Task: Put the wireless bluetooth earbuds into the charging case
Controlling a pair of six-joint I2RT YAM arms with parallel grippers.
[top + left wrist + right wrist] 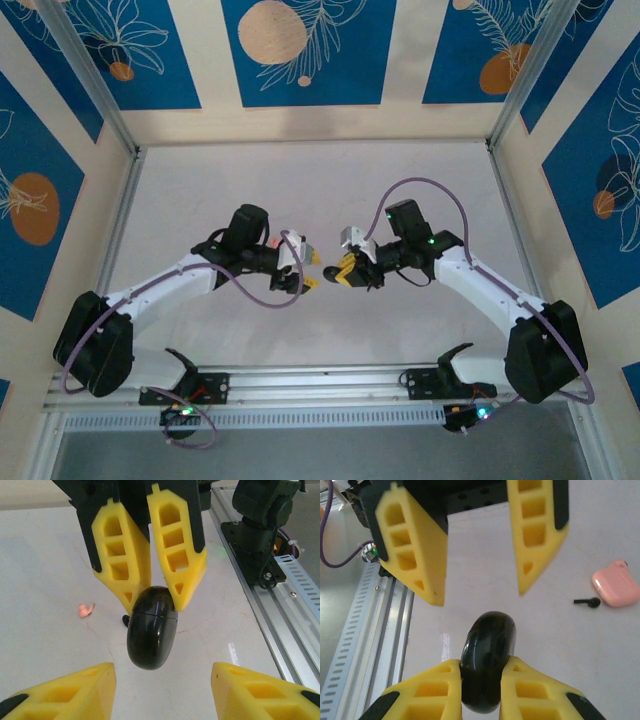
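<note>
Tabletop: pale off-white, matte, faint hairline marks. Light soft & even, shadows weak. Walls on 3 sides, cream board w/ blue panels carrying white leaf line-art & orange/peach discs. Back wall has a plain cream band at its foot. Aluminium posts slant up from the back corners, left post & right post. Near edge: aluminium rail, then slotted grey strip, then a dull grey surface.
</note>
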